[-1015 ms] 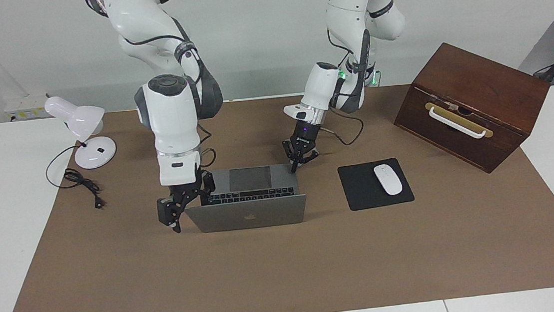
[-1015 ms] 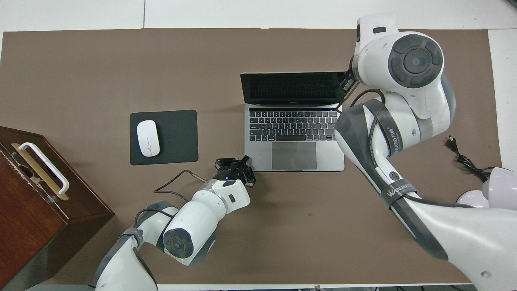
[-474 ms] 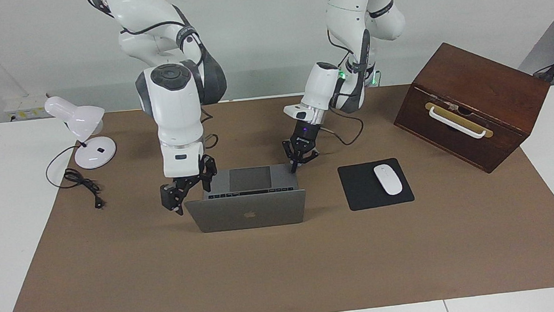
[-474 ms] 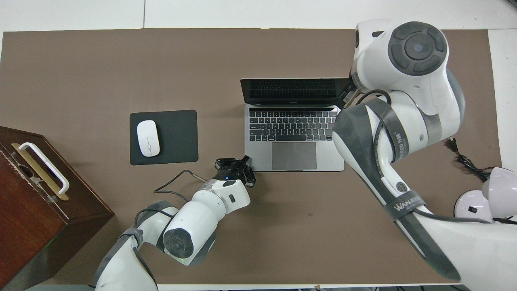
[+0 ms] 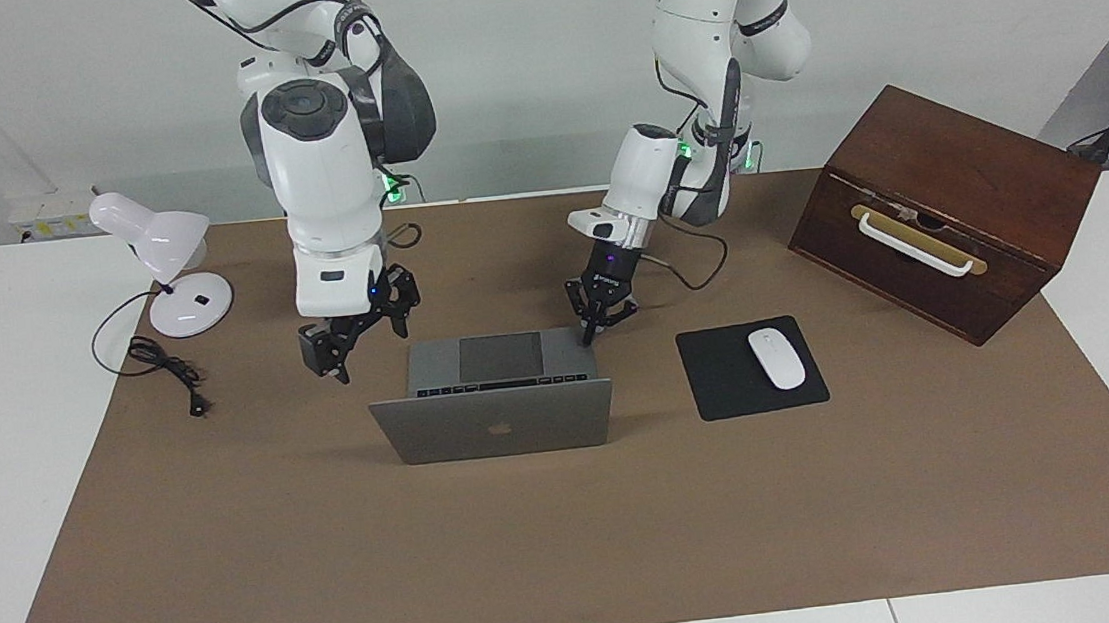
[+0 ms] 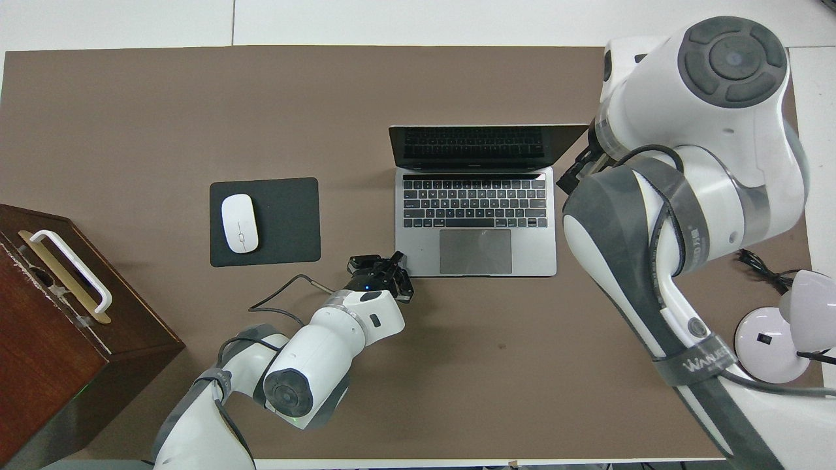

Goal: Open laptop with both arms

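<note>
The MacBook (image 5: 492, 402) stands open mid-tabletop, apple logo on its lid. Left gripper (image 5: 588, 332) presses its 8 o'clock deck corner, fingers closed; right gripper (image 5: 342, 348) hovers open beside it — sleeve reads "WANJEED".

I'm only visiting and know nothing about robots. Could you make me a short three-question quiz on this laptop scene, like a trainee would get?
1. True or false: the laptop stands open, its lid raised.
2. Which gripper rests at a corner of the keyboard deck: A) left gripper, B) right gripper, C) neither?
3. What lies on the black mouse pad beside the laptop, toward the left arm's end of the table?

Key
1. True: the lid is up and the keyboard shows.
2. A; the right gripper is up in the air, apart from the lid, over the mat toward the white desk lamp.
3. A white mouse.
</note>
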You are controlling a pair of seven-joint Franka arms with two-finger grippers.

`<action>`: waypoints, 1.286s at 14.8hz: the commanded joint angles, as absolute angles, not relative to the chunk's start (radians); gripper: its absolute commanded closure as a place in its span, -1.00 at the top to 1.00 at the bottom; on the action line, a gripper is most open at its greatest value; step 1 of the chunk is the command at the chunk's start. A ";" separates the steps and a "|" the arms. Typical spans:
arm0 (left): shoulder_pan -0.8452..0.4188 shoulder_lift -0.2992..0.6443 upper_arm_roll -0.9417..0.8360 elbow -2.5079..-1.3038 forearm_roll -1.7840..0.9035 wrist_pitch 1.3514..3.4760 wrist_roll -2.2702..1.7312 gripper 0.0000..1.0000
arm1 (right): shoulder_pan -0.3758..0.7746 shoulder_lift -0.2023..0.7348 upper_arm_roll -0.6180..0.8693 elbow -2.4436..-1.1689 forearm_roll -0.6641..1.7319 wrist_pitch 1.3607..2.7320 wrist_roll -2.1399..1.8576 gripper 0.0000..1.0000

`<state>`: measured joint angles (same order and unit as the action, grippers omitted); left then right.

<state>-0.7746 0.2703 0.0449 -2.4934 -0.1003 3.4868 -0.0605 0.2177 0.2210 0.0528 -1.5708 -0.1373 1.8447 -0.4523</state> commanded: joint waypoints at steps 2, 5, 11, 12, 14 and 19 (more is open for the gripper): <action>-0.795 0.307 0.051 -2.462 -0.112 3.501 -0.067 -1.00 | 0.146 0.163 0.057 -1.585 -0.059 1.754 -0.399 1.00; -0.788 0.296 0.051 -2.413 -0.113 3.409 -0.078 -1.00 | 0.106 0.140 0.057 -1.586 -0.038 1.688 -0.342 1.00; -0.782 0.256 0.058 -2.316 -0.114 3.197 -0.080 -1.00 | 0.066 0.058 0.052 -1.588 0.017 1.576 -0.203 1.00; -0.781 0.255 0.061 -2.300 -0.114 3.166 -0.080 -1.00 | 0.054 0.048 0.052 -1.588 0.023 1.557 -0.192 1.00; -0.761 0.241 0.061 -2.260 -0.114 3.084 -0.078 -1.00 | 0.045 0.020 0.052 -1.589 0.023 1.519 -0.138 1.00; -0.707 0.215 0.063 -2.120 -0.112 2.812 -0.066 -1.00 | 0.045 0.006 0.032 -1.618 0.021 1.514 -0.101 1.00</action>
<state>-0.7291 0.2300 0.0671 -2.1722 -0.1012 2.9189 -0.0770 0.0595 0.0237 0.0369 -1.5881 -0.0055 1.5046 -0.1129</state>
